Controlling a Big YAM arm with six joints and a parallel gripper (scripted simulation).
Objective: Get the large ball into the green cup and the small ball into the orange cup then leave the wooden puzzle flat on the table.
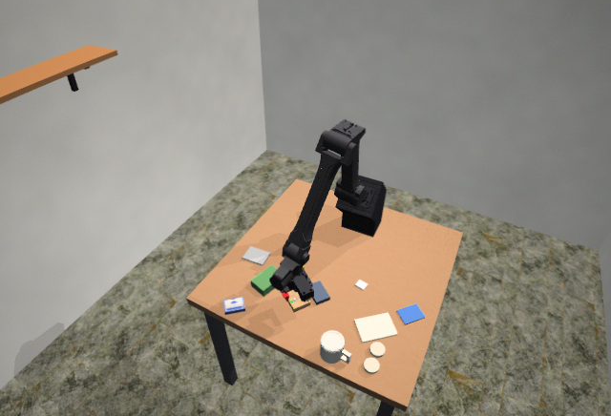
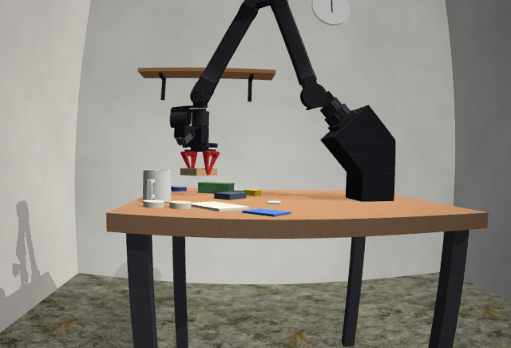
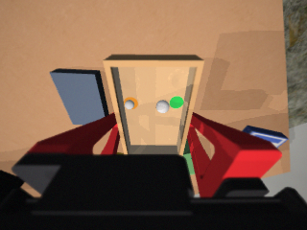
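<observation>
Top looks down from afar, exterior level across, wrist close; all share table [image 1: 410, 254].

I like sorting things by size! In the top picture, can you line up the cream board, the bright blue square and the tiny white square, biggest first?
1. Cream board, clearly largest.
2. Bright blue square.
3. Tiny white square, though it lies a little farther from the camera.

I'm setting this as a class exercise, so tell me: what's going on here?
The robot arm's tool is shut on a small wooden puzzle, holding it above the table. Under its clear cover, one white ball sits on the orange cup. The other ball rests just beside the green cup, not in it. The puzzle has not been set down.
</observation>
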